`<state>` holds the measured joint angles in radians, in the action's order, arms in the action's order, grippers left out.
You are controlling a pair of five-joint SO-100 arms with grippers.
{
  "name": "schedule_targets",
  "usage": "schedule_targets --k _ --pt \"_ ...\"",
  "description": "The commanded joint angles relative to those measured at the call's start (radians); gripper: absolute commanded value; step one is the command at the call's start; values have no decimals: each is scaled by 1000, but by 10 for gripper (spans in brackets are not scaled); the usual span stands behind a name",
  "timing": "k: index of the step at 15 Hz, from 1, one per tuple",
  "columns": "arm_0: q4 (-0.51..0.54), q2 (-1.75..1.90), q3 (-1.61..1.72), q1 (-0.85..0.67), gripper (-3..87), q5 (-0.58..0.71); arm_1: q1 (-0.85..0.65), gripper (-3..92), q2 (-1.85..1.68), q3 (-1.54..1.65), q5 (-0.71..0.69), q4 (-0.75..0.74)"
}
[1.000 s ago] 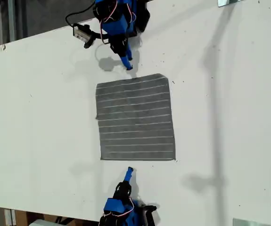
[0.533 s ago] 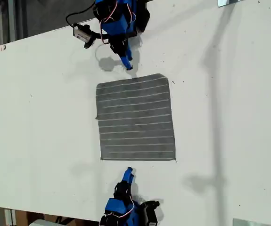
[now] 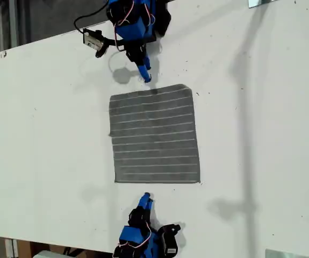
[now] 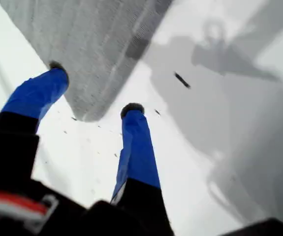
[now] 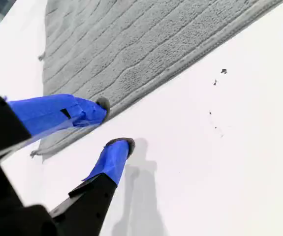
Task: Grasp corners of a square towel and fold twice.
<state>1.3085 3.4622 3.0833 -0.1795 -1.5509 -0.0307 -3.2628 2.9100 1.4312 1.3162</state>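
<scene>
Towel stays flat on the worktop; my second tool has backed off slightly, open and empty like my first tool.

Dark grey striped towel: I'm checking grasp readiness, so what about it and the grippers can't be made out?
- First wrist view: blur smears the dark grey striped towel; only one corner shows, and frame edges cut the rest.
- Second wrist view: a finger of my second gripper covers part of the towel's edge; far corners out of frame.
- Exterior view: jaw gaps too small to read.
- Whether my first gripper touches cloth: unclear anywhere.
</scene>
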Motion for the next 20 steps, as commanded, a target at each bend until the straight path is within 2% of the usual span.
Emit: schedule_targets --k 1,2,3,4,6,9,16,17,18,20 --pt "-2 -55 -107 -146 122 124 29 318 411 -236 -95 -175" --pt "-43 -232 -123 -242 125 189 89 346 857 -462 -109 -164" --pt "-156 -469 -126 -288 134 233 167 354 1197 -643 -114 -173" --pt "-207 -661 -196 -281 144 256 216 361 1402 -761 -120 -146" --pt "-250 -767 -224 -296 147 264 316 365 1514 -830 -81 -135" --pt "-216 -635 -173 -316 151 279 428 367 1631 -879 -3 -138" --pt "-123 -433 -110 -311 151 261 425 315 1733 -893 -12 -307" --pt "-123 -433 -110 -311 150 259 410 254 1756 -904 -31 -316" --pt "-123 -433 -110 -308 149 259 396 25 1776 -925 -41 -314" --pt "-123 -433 -110 -296 148 261 377 -1 1799 -966 -58 -302"
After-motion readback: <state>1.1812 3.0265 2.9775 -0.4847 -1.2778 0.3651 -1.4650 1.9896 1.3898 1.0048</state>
